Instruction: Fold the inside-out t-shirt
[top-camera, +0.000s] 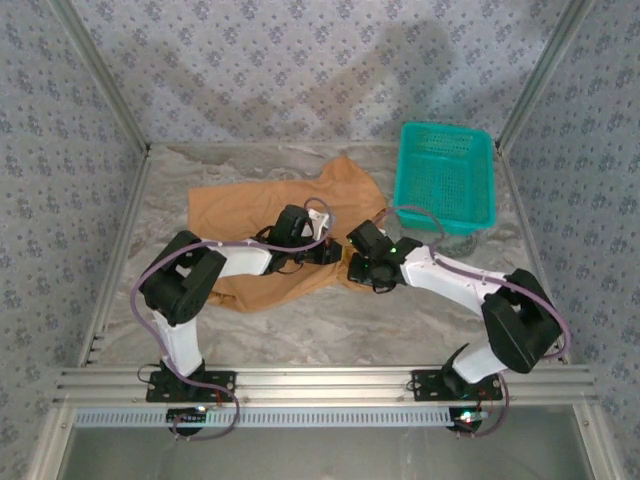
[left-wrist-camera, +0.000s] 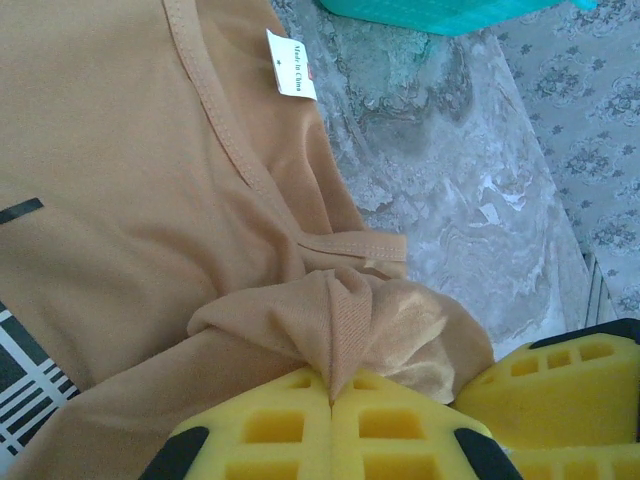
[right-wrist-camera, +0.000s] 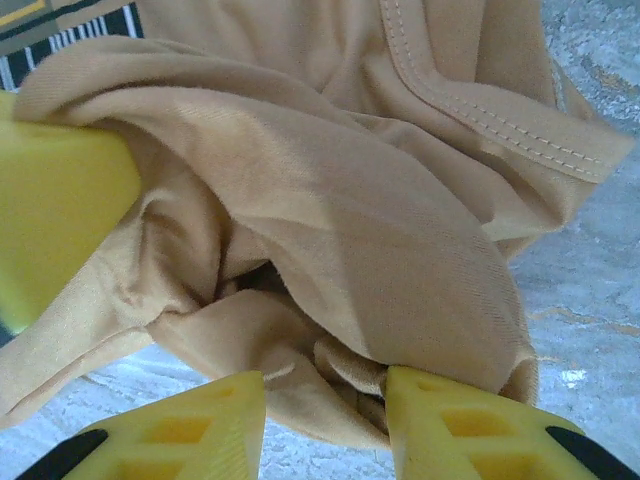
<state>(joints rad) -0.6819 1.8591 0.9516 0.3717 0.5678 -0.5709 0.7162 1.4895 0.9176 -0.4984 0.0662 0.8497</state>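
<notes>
I am finding the inside-out t-shirt (top-camera: 250, 215) lying crumpled on the table (top-camera: 330, 325), spreading from the left-centre of the surface toward the middle of its far edge. One lobe is reaching up just beside the teal basket (top-camera: 445, 175), which is sitting at the far right corner; whether cloth and basket are touching I cannot tell. Both arms are reaching in to the middle of the surface, their tools meeting at the shirt's near right edge.

The left gripper (left-wrist-camera: 330, 400) is standing fully closed; its yellow pads are pressing together and pinching a raised ridge of the tan fabric, the cloth fanning out from that pinch. In the left wrist view a whitish label (left-wrist-camera: 292, 65) is showing, reading "Made in China"; it is sitting just beside the stitched neck band (left-wrist-camera: 215, 100), near the shirt's edge where bare marble is beginning.

The right gripper (right-wrist-camera: 325, 385) is standing partly apart, narrow rather than wide. A loose bunch of shirt fabric is sitting in the gap and touching one of its fingers (right-wrist-camera: 450, 425); whether that cloth is being squeezed I cannot tell.
</notes>
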